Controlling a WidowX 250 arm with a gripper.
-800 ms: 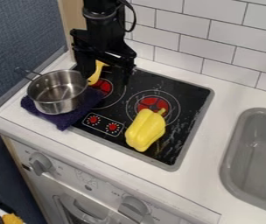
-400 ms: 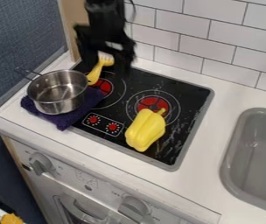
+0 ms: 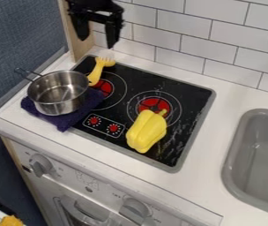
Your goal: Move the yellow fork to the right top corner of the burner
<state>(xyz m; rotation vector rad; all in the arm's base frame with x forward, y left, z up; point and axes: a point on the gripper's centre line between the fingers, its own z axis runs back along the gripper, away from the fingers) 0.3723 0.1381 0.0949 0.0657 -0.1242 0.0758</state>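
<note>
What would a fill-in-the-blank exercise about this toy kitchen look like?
The main colour of the pepper is ____. The red dials on the black cooktop number ____. The claw holds nothing and is ____, not shut. The tines of the fork point ____ from the pot.

Missing words: yellow; two; open; away.

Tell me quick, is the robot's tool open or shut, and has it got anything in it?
Tool: open, holding nothing.
</note>
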